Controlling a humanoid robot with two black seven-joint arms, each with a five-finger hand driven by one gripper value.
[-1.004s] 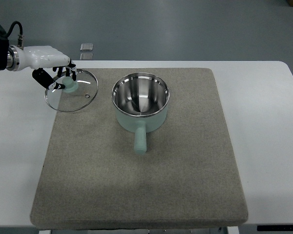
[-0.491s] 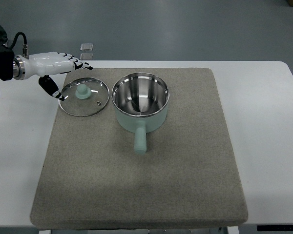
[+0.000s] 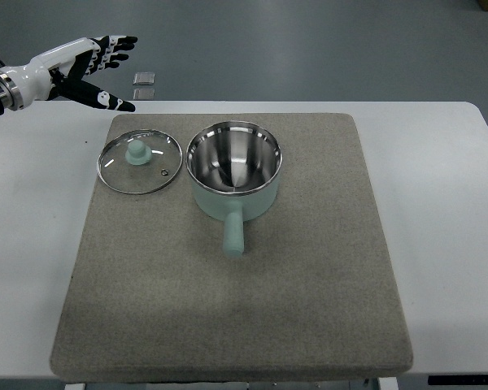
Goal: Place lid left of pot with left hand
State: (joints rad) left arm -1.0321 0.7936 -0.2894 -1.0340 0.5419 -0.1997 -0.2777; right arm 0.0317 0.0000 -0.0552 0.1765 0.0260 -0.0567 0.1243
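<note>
Lid (image 3: 139,162): clear glass, mint knob

Left arm (image 3: 4,88) cut by left edge.

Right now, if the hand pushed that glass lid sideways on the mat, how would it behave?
The lid lies flat, knob up, on the grey mat, so it would probably slide rather than roll or tip. The fabric-like mat likely adds drag. Its see-through pane looks like glass, so it is probably rigid and breakable, and its edge sits close to the pot.
</note>
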